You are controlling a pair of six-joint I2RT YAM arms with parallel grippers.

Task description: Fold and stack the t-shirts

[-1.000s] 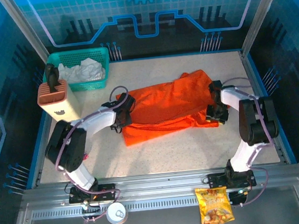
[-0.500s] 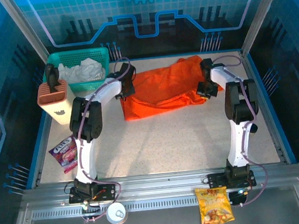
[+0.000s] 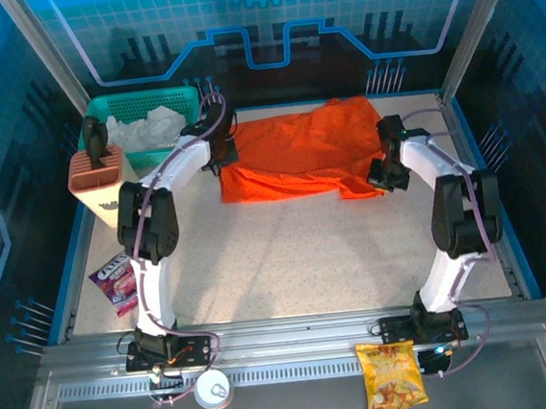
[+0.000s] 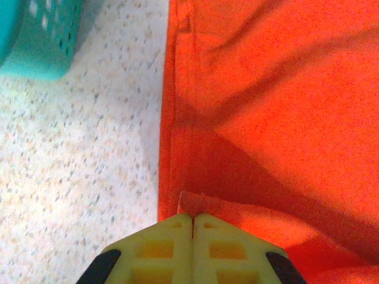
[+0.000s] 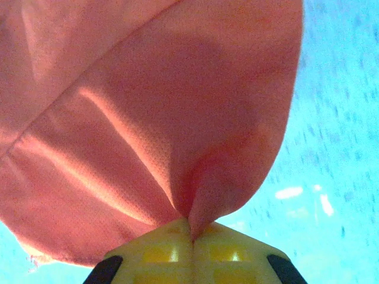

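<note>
**Cloth clenched at both ends: orange t-shirt [image 3: 297,154] lies at the far side of the table [image 3: 306,250]**

Nearest you, on the rail in front of the arm bases, sits an orange-yellow snack bag [image 3: 391,375]. Its print is too small for you to read. A purple packet [image 3: 116,278] lies at the table's left edge, and its lettering is likewise illegible.

Your left arm is stretched long up the left side. Its forearm angles right, so the left gripper [image 3: 227,157] sits at the shirt's left edge, just beside the teal basket [image 3: 162,104]. In the left wrist view the yellow fingers [image 4: 160,248] are pressed together, with a folded bit of hem caught at their tips.

Your right arm rises along the right side and bends at the elbow. It reaches back-left to the shirt's near right corner, where the right gripper [image 3: 379,177] sits. From the right wrist camera you see its fingers [image 5: 231,251] closed tight on a pinch of orange cloth, which fans out above them.

The shirt itself lies spread between the two grippers, creased. At the far left, the basket holds crumpled white cloth [image 3: 150,129].
</note>
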